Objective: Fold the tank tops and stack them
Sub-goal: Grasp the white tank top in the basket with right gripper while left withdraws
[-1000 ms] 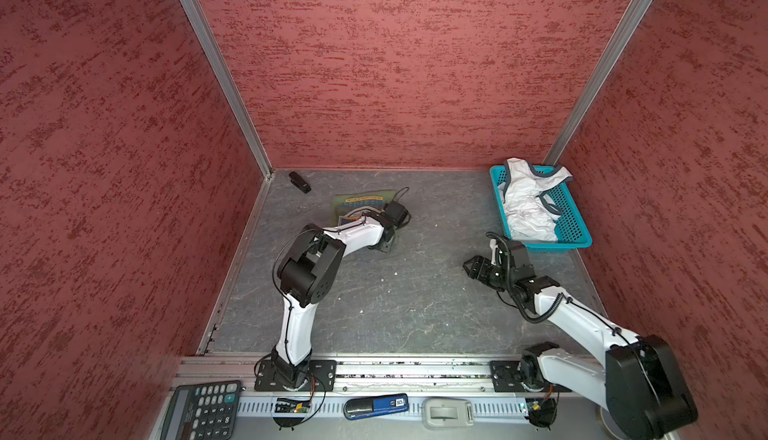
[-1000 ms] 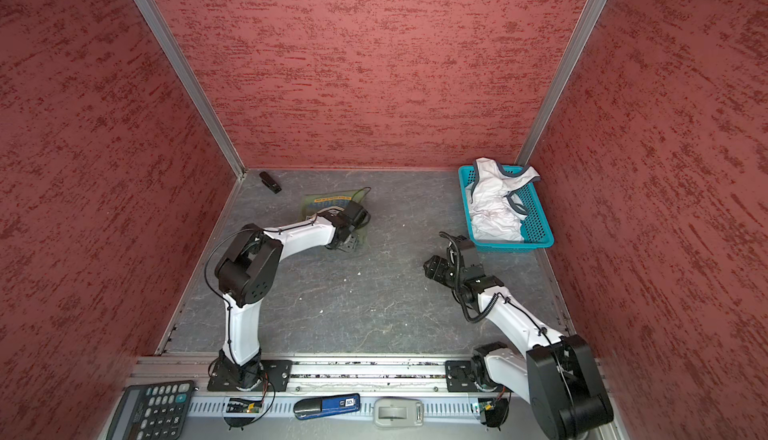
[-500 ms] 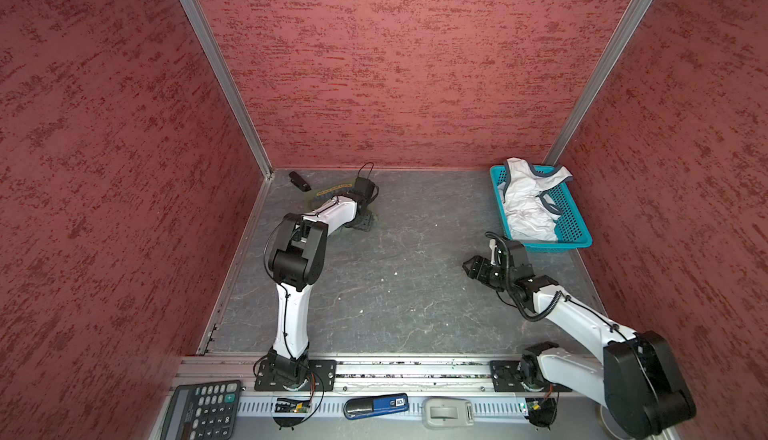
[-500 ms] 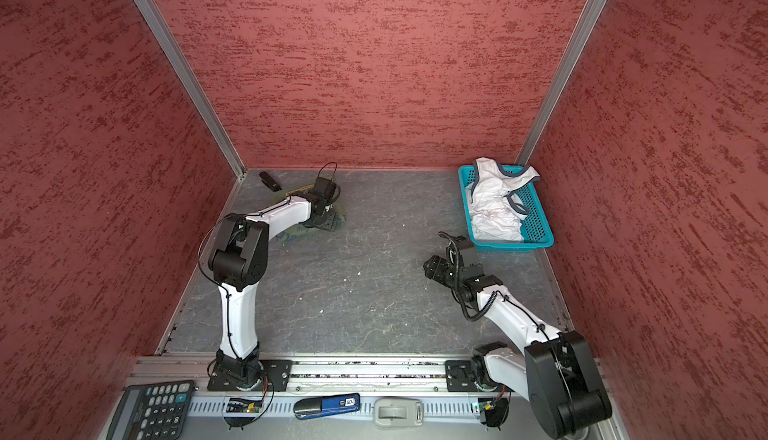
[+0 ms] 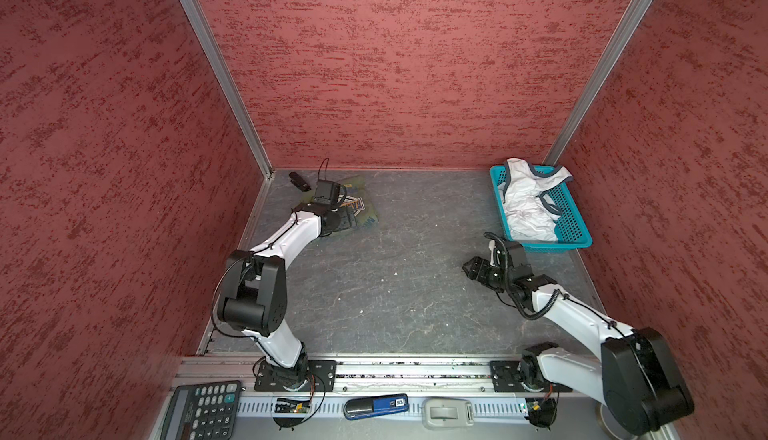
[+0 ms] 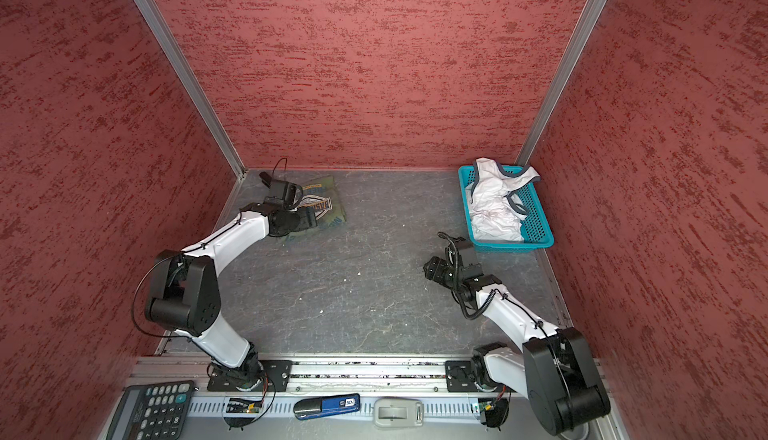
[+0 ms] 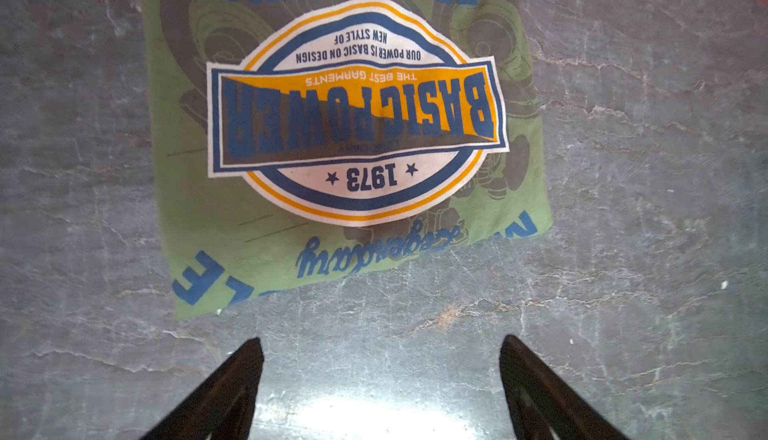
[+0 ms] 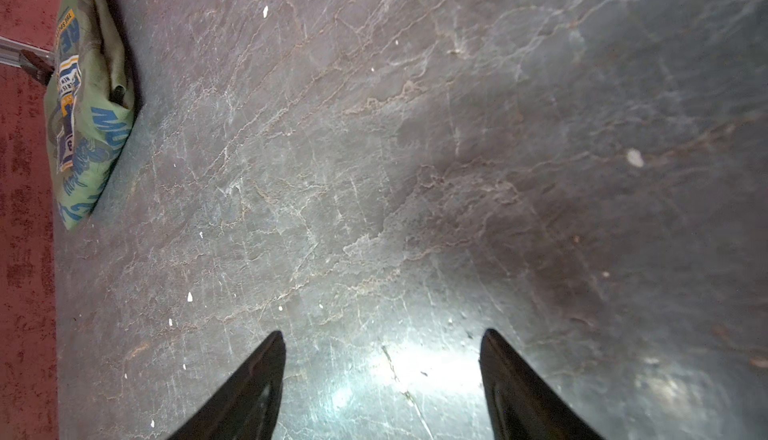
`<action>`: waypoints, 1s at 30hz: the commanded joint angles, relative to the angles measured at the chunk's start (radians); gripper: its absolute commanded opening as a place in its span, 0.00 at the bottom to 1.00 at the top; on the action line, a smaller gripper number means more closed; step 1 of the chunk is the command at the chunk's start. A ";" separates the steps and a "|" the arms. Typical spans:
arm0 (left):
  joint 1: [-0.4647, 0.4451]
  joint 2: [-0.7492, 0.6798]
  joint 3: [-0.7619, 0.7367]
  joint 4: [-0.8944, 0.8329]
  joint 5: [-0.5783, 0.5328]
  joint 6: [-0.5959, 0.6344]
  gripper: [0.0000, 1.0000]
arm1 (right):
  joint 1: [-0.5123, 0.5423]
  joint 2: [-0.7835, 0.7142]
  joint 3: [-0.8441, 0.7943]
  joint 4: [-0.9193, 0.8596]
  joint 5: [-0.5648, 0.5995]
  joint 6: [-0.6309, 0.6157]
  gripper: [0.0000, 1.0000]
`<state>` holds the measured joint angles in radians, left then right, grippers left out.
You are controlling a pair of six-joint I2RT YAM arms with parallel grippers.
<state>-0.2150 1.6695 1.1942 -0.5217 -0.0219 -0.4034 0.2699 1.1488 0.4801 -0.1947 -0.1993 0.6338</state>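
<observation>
The olive green tank top (image 5: 362, 214) (image 6: 330, 211) lies folded flat near the far left corner, its blue-yellow badge (image 7: 357, 113) facing up. My left gripper (image 7: 380, 340) (image 5: 345, 221) hovers at its near edge. It is open, with only bare table between the fingers. The white tank top (image 5: 527, 205) (image 6: 494, 207) sits crumpled in the turquoise basket (image 5: 552, 246) (image 6: 515, 246). My right gripper (image 8: 383, 334) (image 5: 471, 269) (image 6: 430, 271) is open and empty over the table, in front of the basket. The green tank top (image 8: 87, 118) shows far off in the right wrist view.
A small black object (image 5: 300, 181) lies in the far left corner by the wall. Red walls close in three sides. On the front rail sit a calculator (image 5: 199, 411), a blue-black device (image 5: 376, 405) and a grey device (image 5: 446, 413).
The left gripper has moved leftwards across the green tank top and its jaws have spread wider. The right arm has hardly moved.
</observation>
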 commanded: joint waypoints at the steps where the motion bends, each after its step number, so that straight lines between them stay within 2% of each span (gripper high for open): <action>1: -0.095 0.000 -0.005 0.025 0.064 -0.097 0.88 | 0.006 -0.044 0.087 -0.078 0.093 -0.061 0.76; 3: -0.168 -0.038 -0.021 0.029 0.022 -0.097 0.88 | 0.005 -0.063 0.151 -0.151 0.164 -0.108 0.76; 7: -0.289 -0.201 -0.175 0.128 -0.015 -0.101 0.91 | -0.009 -0.060 0.311 -0.278 0.360 -0.195 0.79; 11: -0.368 -0.370 -0.341 0.171 -0.107 -0.114 0.92 | -0.069 0.038 0.474 -0.335 0.418 -0.230 0.82; 16: -0.345 -0.561 -0.528 0.220 -0.114 -0.123 0.92 | -0.189 0.268 0.698 -0.368 0.496 -0.244 0.86; 19: -0.330 -0.656 -0.590 0.230 -0.110 -0.092 0.92 | -0.296 0.445 0.830 -0.384 0.457 -0.232 0.86; 22: -0.322 -0.734 -0.642 0.254 -0.110 -0.036 0.94 | -0.359 0.601 0.967 -0.400 0.420 -0.235 0.86; 25: -0.307 -0.785 -0.699 0.297 -0.085 -0.001 0.97 | -0.391 0.752 1.105 -0.429 0.404 -0.249 0.87; 29: -0.291 -0.796 -0.730 0.343 -0.052 0.008 0.97 | -0.432 0.938 1.275 -0.530 0.436 -0.219 0.98; 30: -0.291 -0.789 -0.724 0.337 -0.052 0.015 0.97 | -0.441 0.975 1.303 -0.542 0.433 -0.215 0.99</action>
<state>-0.5137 0.8772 0.4717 -0.2390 -0.0978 -0.4290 -0.1539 2.0617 1.7123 -0.6338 0.2153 0.4030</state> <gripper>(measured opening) 0.970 0.982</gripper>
